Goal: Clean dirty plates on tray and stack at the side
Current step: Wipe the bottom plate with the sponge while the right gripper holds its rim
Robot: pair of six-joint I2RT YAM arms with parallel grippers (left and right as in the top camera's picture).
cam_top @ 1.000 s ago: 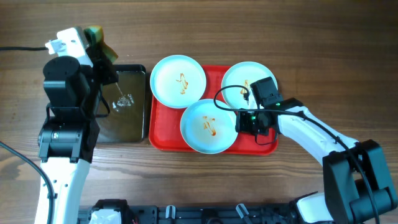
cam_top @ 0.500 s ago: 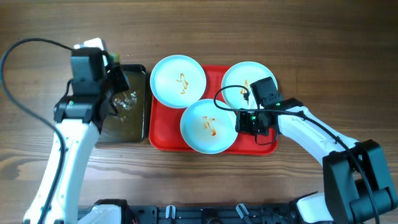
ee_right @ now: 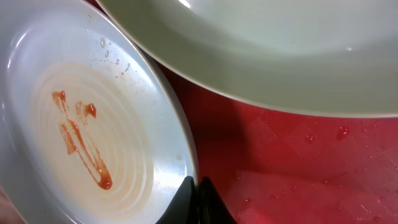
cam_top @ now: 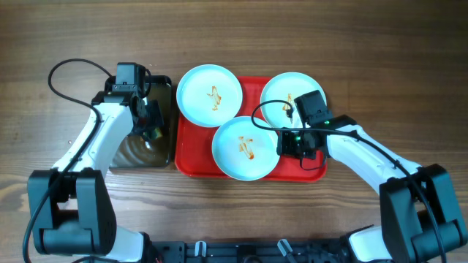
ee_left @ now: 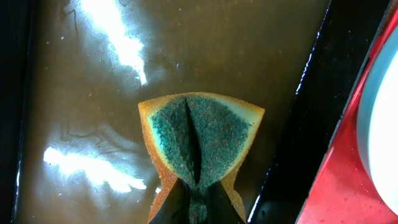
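- Overhead view: three plates sit on the red tray. The rear-left plate reaches out over the tray's far rim, the rear-right plate lies near the far right corner, and the front plate lies between them, nearer the robot.
- Each plate has a small brown-red sauce squiggle in its centre. The rear-right one is partly hidden under the right arm's wrist.
- The front plate lies close against the rear-left plate; whether the rims touch or overlap I cannot tell.
- Right pincer: it is clenched, fingers pressed together, with the tips right at the front plate's right rim. Whether the rim is pinched between them cannot be told.
- In the right wrist view the rear-right plate's rim crosses the top of the picture, and wet red tray shows between the two plates.
- Left pincer: it is clamped on a sponge, folding it so the green scrub face creases down the middle, with orange foam at the edges.
- The sponge hangs over the black tray, which holds brownish liquid with bright glints and stands just beside the red tray's left edge.
- Both trays rest on a wooden surface.
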